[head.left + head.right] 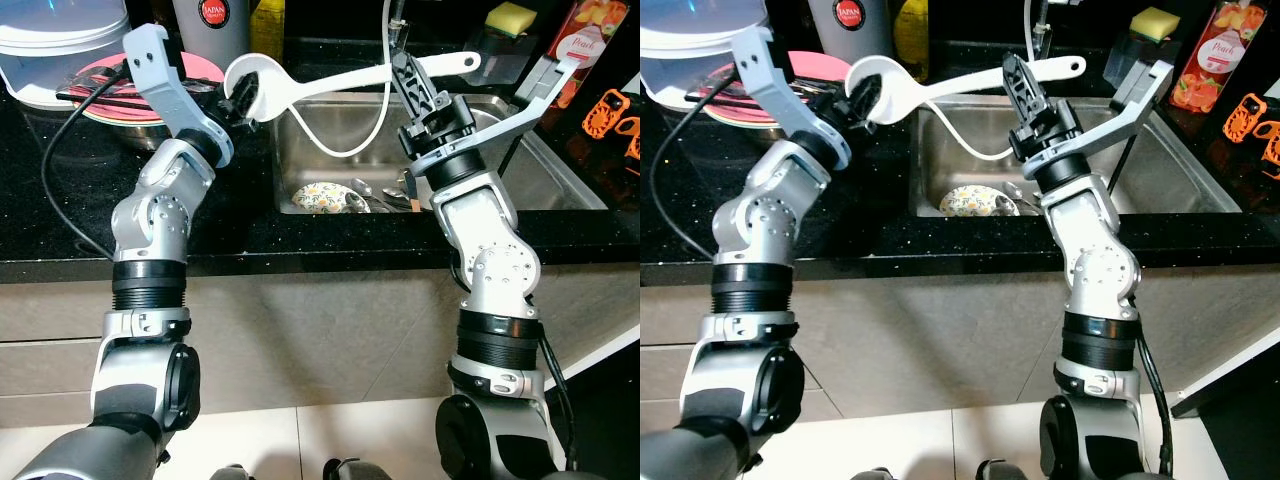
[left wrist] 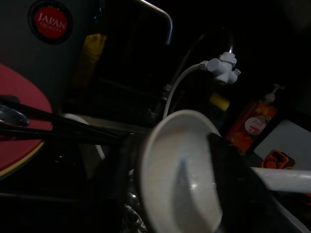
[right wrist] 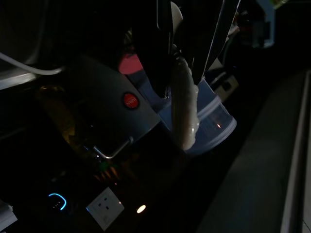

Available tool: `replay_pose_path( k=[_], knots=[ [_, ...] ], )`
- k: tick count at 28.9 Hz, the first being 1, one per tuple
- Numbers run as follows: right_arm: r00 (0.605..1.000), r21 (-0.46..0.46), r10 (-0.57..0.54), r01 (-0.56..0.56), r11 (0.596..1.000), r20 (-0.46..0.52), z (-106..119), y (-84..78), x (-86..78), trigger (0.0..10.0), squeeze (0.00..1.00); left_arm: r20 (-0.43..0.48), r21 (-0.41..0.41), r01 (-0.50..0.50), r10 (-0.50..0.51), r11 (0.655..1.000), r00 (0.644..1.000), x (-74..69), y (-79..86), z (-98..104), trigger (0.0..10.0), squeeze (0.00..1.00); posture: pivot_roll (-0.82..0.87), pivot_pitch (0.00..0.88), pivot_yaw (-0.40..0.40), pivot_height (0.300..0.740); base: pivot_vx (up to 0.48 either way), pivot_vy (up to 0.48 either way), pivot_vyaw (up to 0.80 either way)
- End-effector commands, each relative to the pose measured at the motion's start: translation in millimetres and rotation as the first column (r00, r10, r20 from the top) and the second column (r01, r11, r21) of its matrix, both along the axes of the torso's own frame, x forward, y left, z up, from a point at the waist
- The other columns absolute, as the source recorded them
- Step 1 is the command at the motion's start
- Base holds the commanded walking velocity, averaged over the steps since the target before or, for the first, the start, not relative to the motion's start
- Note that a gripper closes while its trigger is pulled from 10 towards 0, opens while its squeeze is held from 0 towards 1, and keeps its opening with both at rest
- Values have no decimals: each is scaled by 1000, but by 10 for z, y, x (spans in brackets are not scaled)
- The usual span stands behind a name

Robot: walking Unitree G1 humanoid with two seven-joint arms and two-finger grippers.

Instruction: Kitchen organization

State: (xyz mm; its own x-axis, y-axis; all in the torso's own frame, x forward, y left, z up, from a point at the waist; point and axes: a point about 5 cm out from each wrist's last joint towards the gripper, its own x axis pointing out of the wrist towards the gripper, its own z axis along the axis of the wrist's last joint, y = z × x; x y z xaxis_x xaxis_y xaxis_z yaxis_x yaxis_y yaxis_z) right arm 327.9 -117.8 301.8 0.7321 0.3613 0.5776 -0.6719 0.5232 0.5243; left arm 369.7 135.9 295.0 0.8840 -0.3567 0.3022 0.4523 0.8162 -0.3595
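A white ladle [image 1: 335,85] hangs level above the left side of the steel sink [image 1: 545,170]. My left gripper [image 1: 238,100] is shut on its round bowl [image 2: 180,179], with one black finger [image 2: 235,184] lying across the inside of it. My right gripper [image 1: 405,72] is shut on the long handle [image 3: 184,111], near the handle's far end and just in front of the tap. Both arms are raised over the black counter edge.
In the sink lie a patterned bowl [image 1: 322,196] and some spoons [image 1: 375,195]; a white tap hose [image 1: 372,120] loops over it. Pink plates with chopsticks [image 1: 100,85], a clear lidded tub [image 1: 55,50] and a steel jug [image 1: 212,20] stand back left. A yellow sponge [image 1: 512,17] and peach bottle [image 1: 585,30] stand back right.
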Motion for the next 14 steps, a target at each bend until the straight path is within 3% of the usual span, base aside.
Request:
replay_pose_path(
  k=[1, 5, 7, 8, 10, 11, 12, 14],
  knots=[
    [999, -38, -34, 33, 999, -17, -46, -11, 19, 10000, 0, 20, -45, 14, -14, 999, 1000, -51, -15, 26, 10000, 0, 88, 25, -60, 740, 0, 0, 0],
    [992, -74, -118, 114, 991, -45, -86, -67, 78, 10000, 0, 45, -85, 36, -32, 996, 998, -97, 7, 61, 10000, 0, 91, 26, -61, 740, 0, 0, 0],
    [966, -126, -251, 242, 962, -62, -109, -171, 159, 10000, 0, 73, -97, 65, -58, 993, 996, -157, 12, 74, 10000, 0, 91, 27, -61, 740, 0, 0, 0],
    [966, -126, -251, 242, 962, -62, -109, -171, 159, 10000, 0, 73, -97, 65, -58, 993, 996, -157, 12, 74, 10000, 0, 91, 27, -61, 740, 0, 0, 0],
    [895, -168, -436, 417, 893, -96, -144, -394, 316, 10000, 0, 64, -87, 74, -68, 993, 996, -208, 23, 21, 10000, 0, 95, 29, -59, 740, 0, 0, 0],
    [895, -168, -436, 417, 893, -96, -144, -394, 316, 10000, 0, 64, -87, 74, -68, 993, 996, -208, 23, 21, 10000, 0, 95, 29, -59, 740, 0, 0, 0],
    [856, -166, -502, 481, 861, -122, -152, -513, 381, 10000, 0, 51, -80, 64, -61, 995, 997, -217, 34, -16, 10000, 0, 99, 29, -59, 740, 0, 0, 0],
    [741, -216, -659, 627, 749, -133, -154, -801, 493, 10000, 0, 24, -72, 43, -42, 996, 999, -233, 64, -82, 10000, 0, 110, 31, -62, 740, 0, 0, 0]
  ],
)
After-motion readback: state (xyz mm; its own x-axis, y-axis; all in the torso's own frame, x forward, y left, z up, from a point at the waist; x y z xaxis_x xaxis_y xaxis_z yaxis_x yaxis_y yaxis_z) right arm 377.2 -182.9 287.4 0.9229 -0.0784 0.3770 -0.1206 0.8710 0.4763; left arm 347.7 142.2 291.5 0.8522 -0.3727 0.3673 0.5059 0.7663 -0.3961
